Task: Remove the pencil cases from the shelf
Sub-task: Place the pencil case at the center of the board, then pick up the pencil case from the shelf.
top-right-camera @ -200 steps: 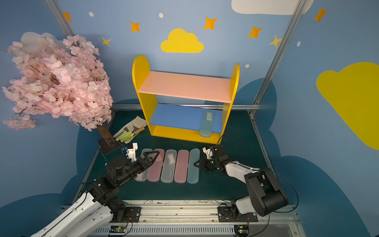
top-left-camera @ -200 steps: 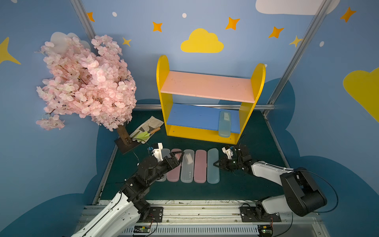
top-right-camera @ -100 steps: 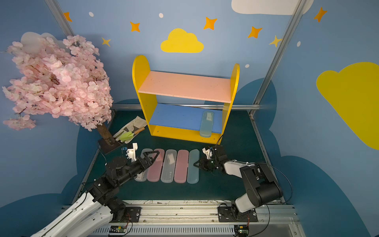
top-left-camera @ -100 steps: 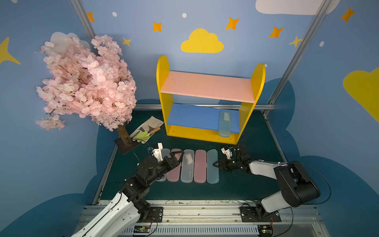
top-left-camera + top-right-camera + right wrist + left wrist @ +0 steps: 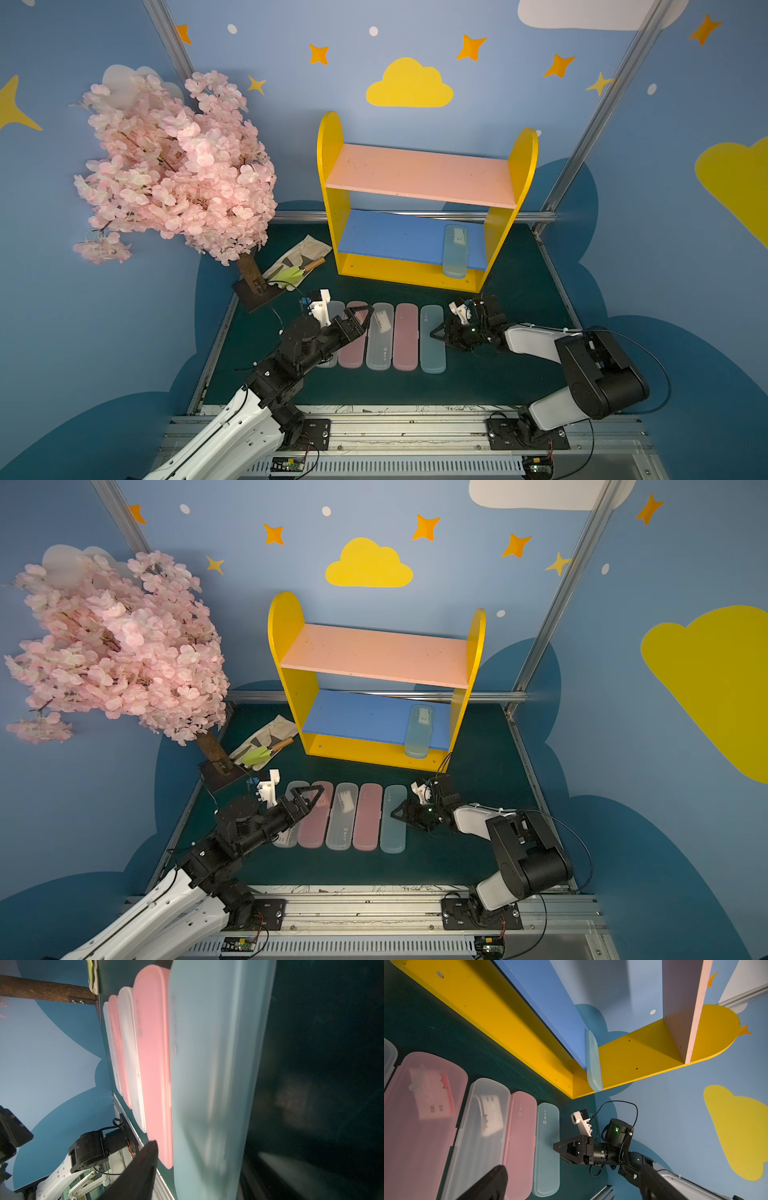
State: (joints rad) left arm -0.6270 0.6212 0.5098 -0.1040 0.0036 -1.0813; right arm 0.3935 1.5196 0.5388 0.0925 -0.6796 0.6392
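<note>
Pencil cases (image 5: 382,345), five of them, lie side by side in a neat row on the green counter (image 5: 519,286), low in the centre of both top views. One is not down yet: a pale blue case (image 5: 455,249) sits on the blue lower board (image 5: 390,237) of the shelf (image 5: 330,166). It lies at the right end of that board, near the yellow side panel (image 5: 521,166), and I cannot tell whether they touch. Its near end pokes out over the board's front edge.

The left claw (image 5: 359,318) hovers over the left end of the row, spread wide, nothing in it. The right claw (image 5: 435,332) is low at the edge of the row's right-hand blue case (image 5: 432,353), prongs parted, gripping nothing.

Now, that last case. It looks like a light, hollow, stiff shell, smooth and frosted, so it is likely slippery. A hard squeeze could flex the walls or pop the lid. The best hold, I'd say, is across the narrow width at the overhanging end, where a claw can straddle it with a gentle, even pinch. The side panel close by leaves little room for a prong further back.
</note>
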